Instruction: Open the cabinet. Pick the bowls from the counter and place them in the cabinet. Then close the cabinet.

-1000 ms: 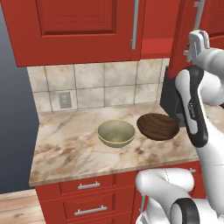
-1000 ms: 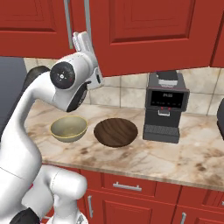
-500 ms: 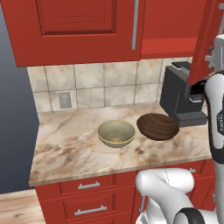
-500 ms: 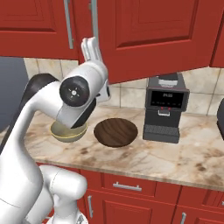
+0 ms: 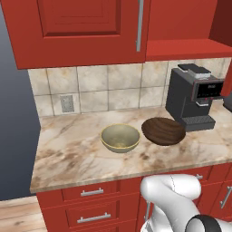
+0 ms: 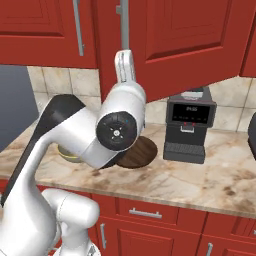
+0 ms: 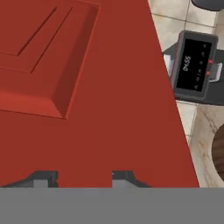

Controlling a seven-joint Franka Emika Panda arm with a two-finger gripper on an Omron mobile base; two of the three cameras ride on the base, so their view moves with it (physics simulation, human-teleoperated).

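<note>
**Cabinet Door Swinging, Bowls Waiting**

Right, the tool (image 6: 124,54) is up at the cabinet door (image 6: 175,45), reaching to the long silver handle (image 6: 123,22) on the door's edge. From the hand camera the red raised panel sits just ahead of the dark fingertips (image 7: 124,177), very close. Whether those jaws are clamped on the bar or merely standing beside it, I cannot tell; the contact itself is hidden.

That door hangs angled out from the cabinet front, and over in the left base camera the bare shelf (image 5: 181,47) shows. So I judge the opening step well underway, perhaps nearly done.

Down below the tool, well apart from it, both bowls sit on the bench (image 5: 68,154): the olive-tan bowl (image 5: 120,138) and the dark wood-grained bowl (image 5: 163,131), just beside each other, untouched. A black coffee machine (image 6: 187,125) stands beyond them.

Left to do, as I read it: finish the swing, lift each bowl onto the shelf, then shut the door.
</note>
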